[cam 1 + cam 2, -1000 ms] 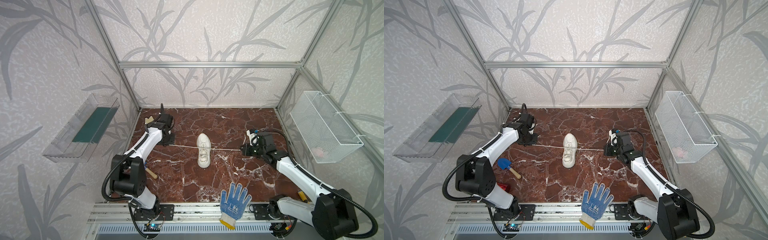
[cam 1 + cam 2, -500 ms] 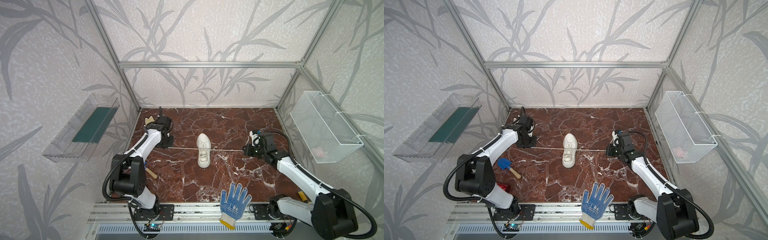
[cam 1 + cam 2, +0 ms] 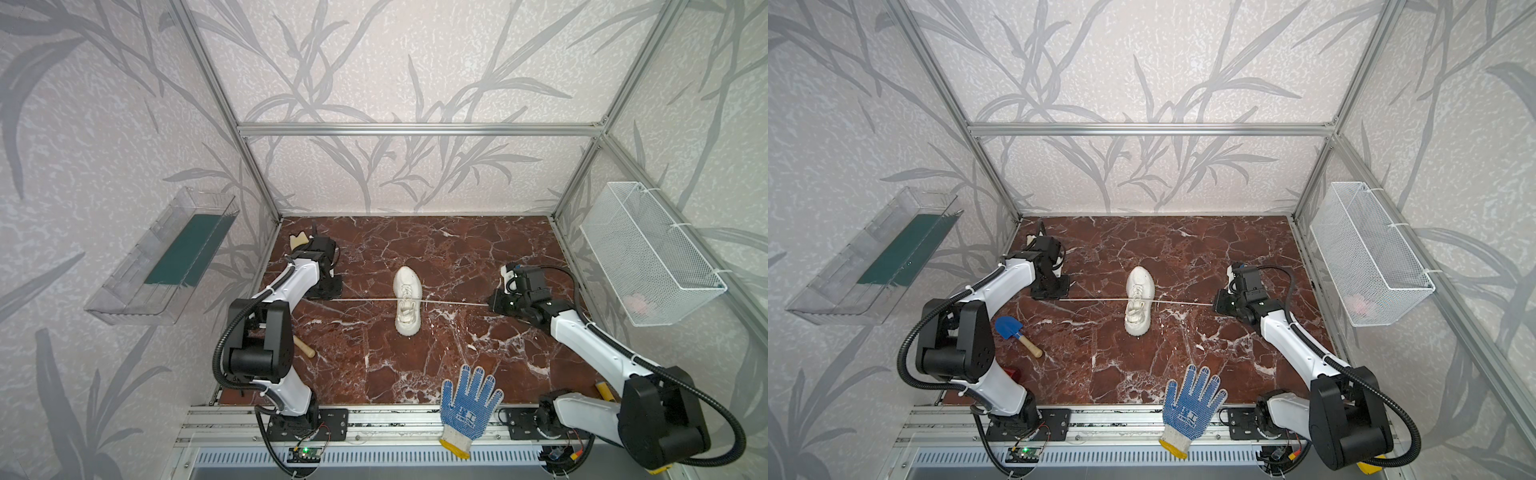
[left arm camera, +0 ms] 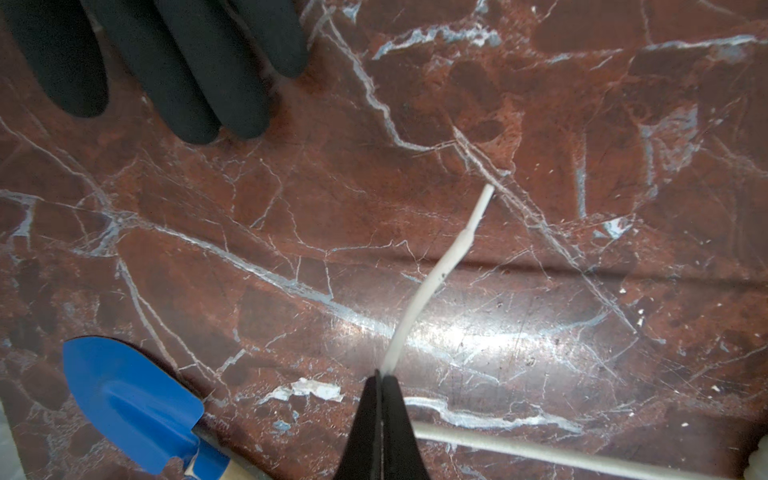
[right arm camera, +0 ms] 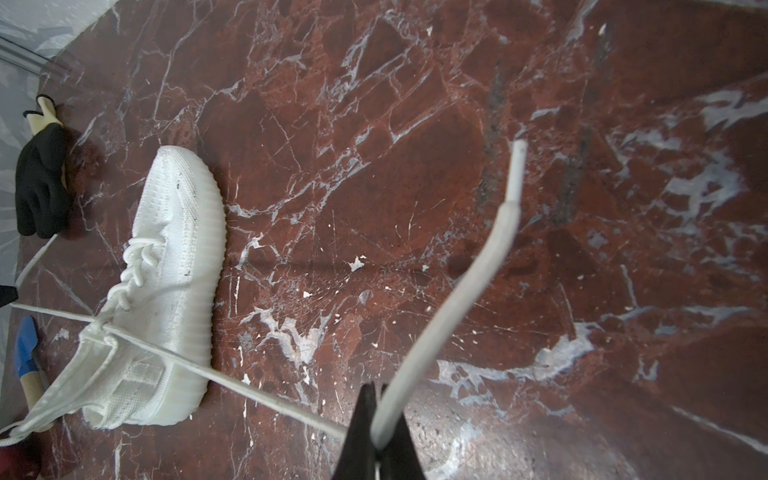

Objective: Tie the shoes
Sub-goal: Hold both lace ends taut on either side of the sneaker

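Observation:
An off-white chunky-soled shoe (image 3: pixel 407 305) (image 3: pixel 1139 305) (image 5: pixel 166 291) lies mid-table, toe toward the back wall. Its two thin white laces run out straight and taut to either side. The left lace (image 3: pixel 353 299) ends in my left gripper (image 3: pixel 309 297) (image 3: pixel 1059 296) (image 4: pixel 380 374), which is shut on it, and the lace tip (image 4: pixel 436 278) sticks out past the closed jaws. The right lace (image 3: pixel 457 304) ends in my right gripper (image 3: pixel 492 305) (image 3: pixel 1216 305) (image 5: pixel 376 392), also shut on it, with the free end (image 5: pixel 478 291) curling beyond the jaws.
A blue-dotted work glove (image 3: pixel 467 403) hangs over the front edge. A blue trowel (image 3: pixel 1009 328) (image 4: pixel 129 399) lies near the left arm's base. A black glove (image 4: pixel 166 62) (image 5: pixel 39 187) lies at the back left. A wire basket (image 3: pixel 648 253) and a clear tray (image 3: pixel 166 257) hang on the side walls.
Both grippers have drawn a little farther out from the shoe, each still holding its lace. The laces stay stretched in one line, and the shoe has barely shifted.

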